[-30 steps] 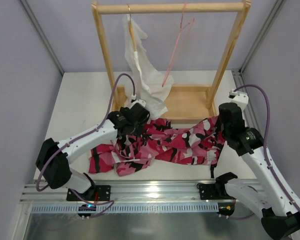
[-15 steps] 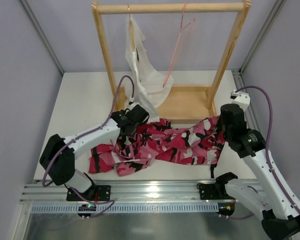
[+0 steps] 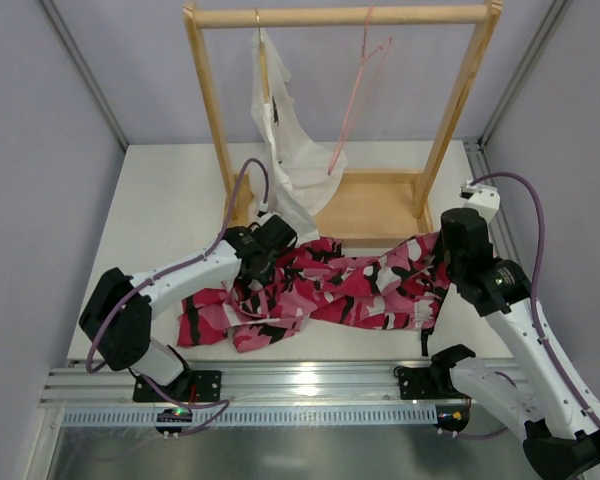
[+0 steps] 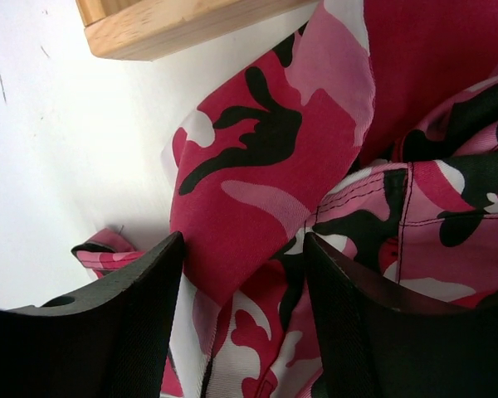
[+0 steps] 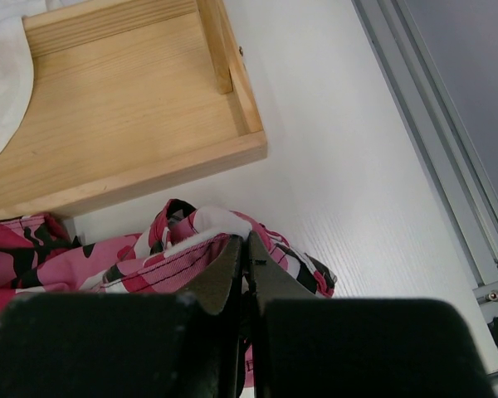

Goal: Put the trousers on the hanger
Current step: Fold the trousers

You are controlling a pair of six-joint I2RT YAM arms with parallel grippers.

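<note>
The trousers (image 3: 330, 285) lie crumpled along the near part of the table (image 3: 160, 200), stretched from left to right just in front of the wooden rack (image 3: 310, 16). The right gripper (image 5: 242, 245) is closed on their right-hand end, pinching a white-edged hem. The left gripper (image 4: 245, 249) stands with its jaws apart on the trousers' upper left part, a raised fold of cloth between the fingers (image 4: 133, 323); a strip of bare table shows beside one finger.

The hanger (image 3: 355, 90) hangs from the rack's top bar, right of centre, tilted and bare, well above the trousers. Left of it a white T-shirt (image 3: 280, 150) hangs on a wooden hanger (image 3: 264, 65), its lower edge drooping to the rack's base tray (image 5: 124, 108), just behind the left gripper.

The table is white. Plain grey walls (image 3: 40, 120) enclose it on both sides and behind, and a metal rail (image 3: 300, 385) runs along the near edge.
</note>
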